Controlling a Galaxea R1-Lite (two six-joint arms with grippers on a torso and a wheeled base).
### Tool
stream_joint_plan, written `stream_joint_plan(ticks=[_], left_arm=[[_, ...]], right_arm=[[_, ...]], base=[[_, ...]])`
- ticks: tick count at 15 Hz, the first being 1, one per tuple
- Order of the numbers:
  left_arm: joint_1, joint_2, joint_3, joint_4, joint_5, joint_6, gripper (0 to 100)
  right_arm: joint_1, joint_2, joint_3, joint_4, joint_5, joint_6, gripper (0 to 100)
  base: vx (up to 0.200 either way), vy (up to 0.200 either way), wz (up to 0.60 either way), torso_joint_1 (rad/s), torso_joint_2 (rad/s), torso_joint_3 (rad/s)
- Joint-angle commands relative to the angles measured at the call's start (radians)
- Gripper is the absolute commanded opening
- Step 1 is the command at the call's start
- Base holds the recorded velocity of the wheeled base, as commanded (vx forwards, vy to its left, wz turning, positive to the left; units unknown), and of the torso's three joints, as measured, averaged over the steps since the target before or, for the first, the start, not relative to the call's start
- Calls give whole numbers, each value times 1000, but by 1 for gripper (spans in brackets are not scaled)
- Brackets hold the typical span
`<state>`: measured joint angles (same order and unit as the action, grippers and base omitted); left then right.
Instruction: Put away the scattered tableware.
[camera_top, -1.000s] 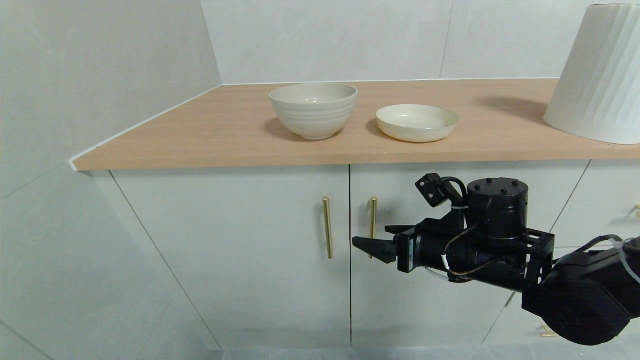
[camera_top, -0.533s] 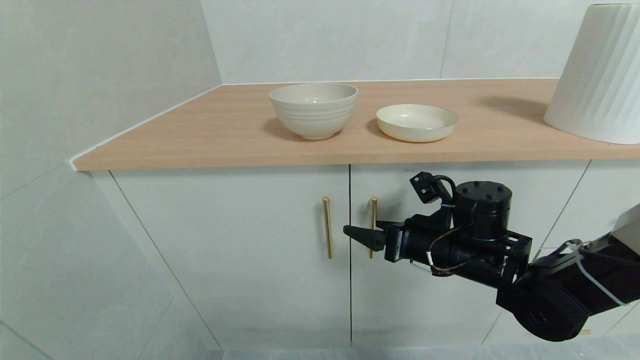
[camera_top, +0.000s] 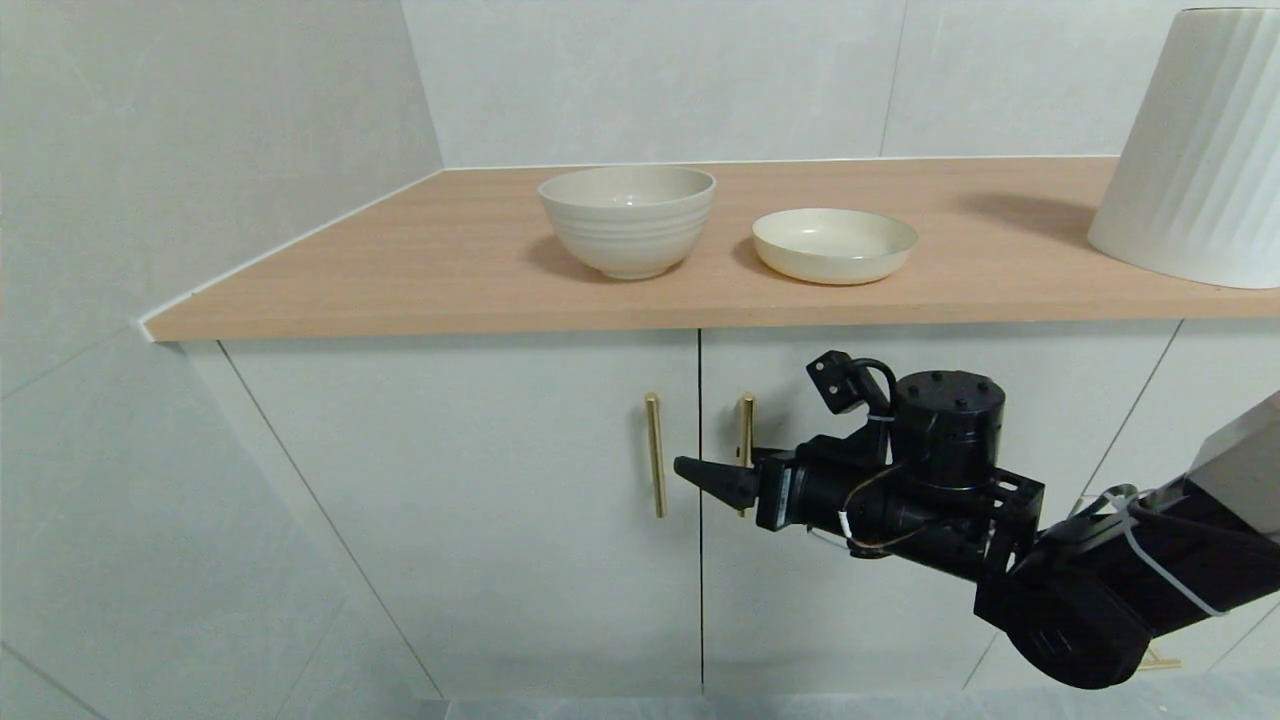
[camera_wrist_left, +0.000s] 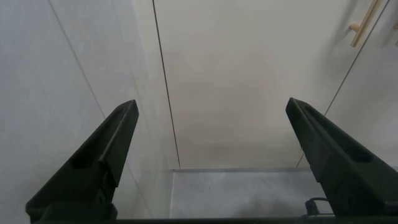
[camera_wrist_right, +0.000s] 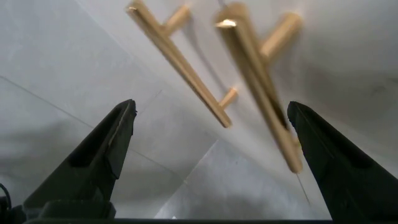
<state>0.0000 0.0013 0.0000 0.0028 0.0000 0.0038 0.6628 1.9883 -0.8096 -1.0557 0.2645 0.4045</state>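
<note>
The wooden bench runs across the head view, meeting the tiled wall at its far edge. Below it stands a white cabinet with two doors that meet at a thin vertical seam. A tall white ribbed shade sits on the bench at the far right.

The deep ribbed bowl stands upright on the bench above the left door. The shallow cream dish lies flat just beside it to the right, apart from it, above the right door.

The right hand is held level in front of the cabinet, below the bench edge, pointing left across the door seam. Its fingers are spread wide and grip nothing. The left hand is also spread wide and empty, facing a plain cabinet panel and the floor.

Two slim gold handles flank the seam: the left handle and the right handle. The right handle sits between the right hand's fingers; whether they touch it cannot be told.
</note>
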Motion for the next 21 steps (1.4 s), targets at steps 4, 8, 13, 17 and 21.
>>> stream_joint_plan(ticks=[4, 8, 13, 17, 21], left_arm=[[0, 0, 0, 0, 0, -1, 100], [0, 0, 0, 0, 0, -1, 100], [0, 0, 0, 0, 0, -1, 100], [0, 0, 0, 0, 0, -1, 100], [0, 0, 0, 0, 0, -1, 100]], right_arm=[[31, 7, 17, -26, 1, 2, 100], [32, -48, 70, -26, 48, 2, 100], [32, -169, 175, -21, 173, 2, 100], [40, -220, 236, -23, 193, 2, 100], [47, -299, 302, -20, 219, 1, 100]], base=[[0, 0, 0, 0, 0, 0], [0, 0, 0, 0, 0, 0], [0, 0, 0, 0, 0, 0], [0, 0, 0, 0, 0, 0], [0, 0, 0, 0, 0, 0]])
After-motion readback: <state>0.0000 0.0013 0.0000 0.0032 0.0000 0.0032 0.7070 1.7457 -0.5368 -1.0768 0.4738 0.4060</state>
